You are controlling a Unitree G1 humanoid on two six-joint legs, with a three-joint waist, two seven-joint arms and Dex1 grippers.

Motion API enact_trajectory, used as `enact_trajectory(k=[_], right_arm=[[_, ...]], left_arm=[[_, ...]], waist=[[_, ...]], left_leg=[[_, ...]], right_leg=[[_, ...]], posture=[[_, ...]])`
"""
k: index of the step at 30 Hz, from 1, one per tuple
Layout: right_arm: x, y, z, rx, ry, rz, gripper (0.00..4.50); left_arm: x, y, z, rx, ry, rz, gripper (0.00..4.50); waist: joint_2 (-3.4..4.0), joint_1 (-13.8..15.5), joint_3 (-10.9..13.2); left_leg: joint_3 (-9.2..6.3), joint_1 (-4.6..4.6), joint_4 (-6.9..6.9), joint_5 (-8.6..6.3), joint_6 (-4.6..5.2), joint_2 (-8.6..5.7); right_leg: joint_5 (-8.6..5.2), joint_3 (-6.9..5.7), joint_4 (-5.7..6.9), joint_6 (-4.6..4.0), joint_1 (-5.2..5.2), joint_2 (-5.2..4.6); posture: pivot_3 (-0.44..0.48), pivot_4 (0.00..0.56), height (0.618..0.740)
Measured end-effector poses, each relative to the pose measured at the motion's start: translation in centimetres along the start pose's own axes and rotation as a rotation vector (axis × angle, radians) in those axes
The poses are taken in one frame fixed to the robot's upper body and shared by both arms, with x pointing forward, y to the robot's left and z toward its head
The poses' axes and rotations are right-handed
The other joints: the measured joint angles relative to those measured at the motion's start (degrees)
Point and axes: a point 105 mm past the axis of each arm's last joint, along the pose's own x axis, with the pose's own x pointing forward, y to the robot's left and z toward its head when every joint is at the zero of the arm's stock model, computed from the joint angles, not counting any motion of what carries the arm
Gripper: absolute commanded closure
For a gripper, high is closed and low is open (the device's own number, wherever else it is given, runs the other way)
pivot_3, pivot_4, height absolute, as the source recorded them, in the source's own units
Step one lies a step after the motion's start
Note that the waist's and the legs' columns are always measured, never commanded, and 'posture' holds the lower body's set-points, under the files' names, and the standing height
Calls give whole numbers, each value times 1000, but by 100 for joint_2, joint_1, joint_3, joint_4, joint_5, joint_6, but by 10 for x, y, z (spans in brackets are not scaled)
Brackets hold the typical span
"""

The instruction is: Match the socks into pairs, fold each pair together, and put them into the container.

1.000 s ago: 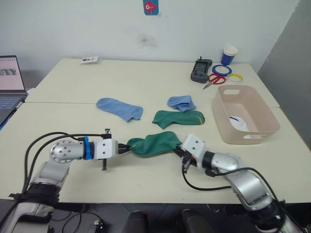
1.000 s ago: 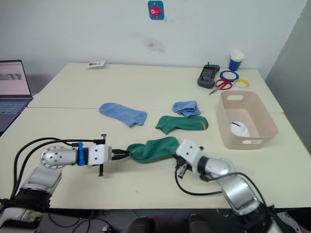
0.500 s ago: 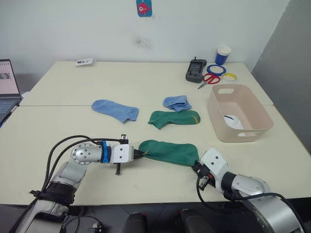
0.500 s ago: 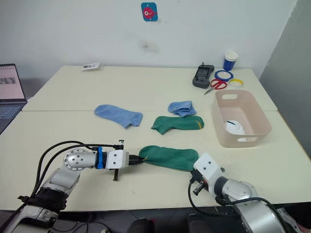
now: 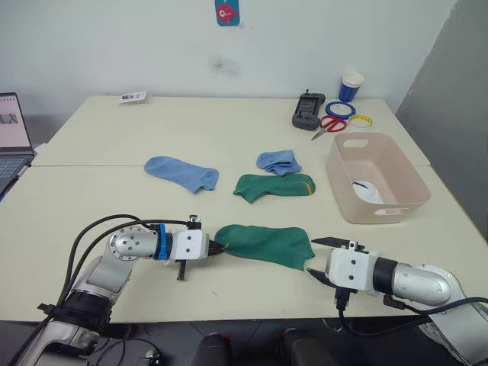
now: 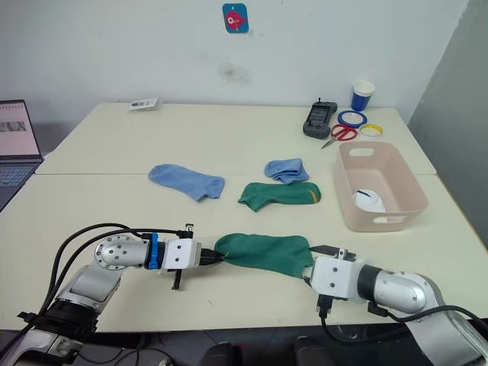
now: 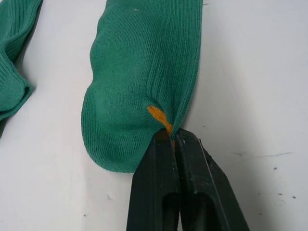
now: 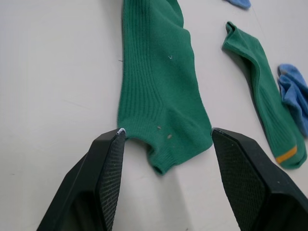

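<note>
I see a wide cream counter (image 5: 229,130) carrying a flat dark green sock (image 5: 263,242) near me, a second dark green sock with a yellow stripe (image 5: 274,185) behind it, a flat light blue sock (image 5: 181,171), a crumpled light blue sock (image 5: 278,162), and a pale beige-pink plastic tub (image 5: 379,200). A black handset (image 5: 306,111), red scissors (image 5: 326,126), tape rings (image 5: 339,109) and a blue-and-white paper cup (image 5: 351,86) sit at the far edge.

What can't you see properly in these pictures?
- White sock in the pale beige-pink plastic tub: the tub's wall hides part of it, so one sock or two cannot be told.
- Crumpled light blue sock: its folds hide its shape.
- Small card at the table's far edge: print too small.
- Laptop: cut off by the picture's edge.
</note>
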Motion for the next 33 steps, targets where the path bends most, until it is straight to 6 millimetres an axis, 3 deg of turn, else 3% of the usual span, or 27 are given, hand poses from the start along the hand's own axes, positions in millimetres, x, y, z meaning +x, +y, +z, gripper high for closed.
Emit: enact_trajectory(k=[3,12,15,22,26,29,33], right_arm=[[7,8,-22,-97,65,71,1440],[24,5,-12,-211,-41,71,1440],[29,9,-7,-203,-76,78,2067],[31,13,-5,-193,-97,115,4460],[29,14,-4,-155,-117,123,4460],[25,13,7,-20,-170,114,4460],[-1,16,44,275,-311,189,4460]], left_arm=[[0,0,0,0,0,-3,4500],[0,0,1,2,0,-16,4500],[0,-1,1,1,-1,-21,4500],[-1,-2,3,-28,-18,-67,4500],[-4,0,5,-56,-20,-101,4500],[-11,-3,14,-125,-40,-171,4500],[-56,-27,31,-286,32,-426,4500]], waist=[[1,9,0],[-1,3,-1],[0,11,0],[0,13,0],[0,13,0],[0,10,2],[-5,-23,8]], left_leg=[[6,0,1,0,0,2],[7,5,2,0,0,3],[8,4,1,0,0,5],[8,4,2,0,0,4],[9,4,2,0,1,4],[4,1,2,0,0,8],[-12,4,-2,0,0,26]], right_leg=[[0,3,0,-1,-1,0],[1,6,4,-3,0,9],[1,6,4,-3,0,11],[1,6,4,-4,0,17],[1,7,4,-4,0,25],[0,6,7,-5,-2,24],[-7,-1,11,-18,-2,22]], posture=[[0,150,732],[0,150,732],[0,150,732],[0,150,732],[0,150,732],[0,150,732],[0,150,732]])
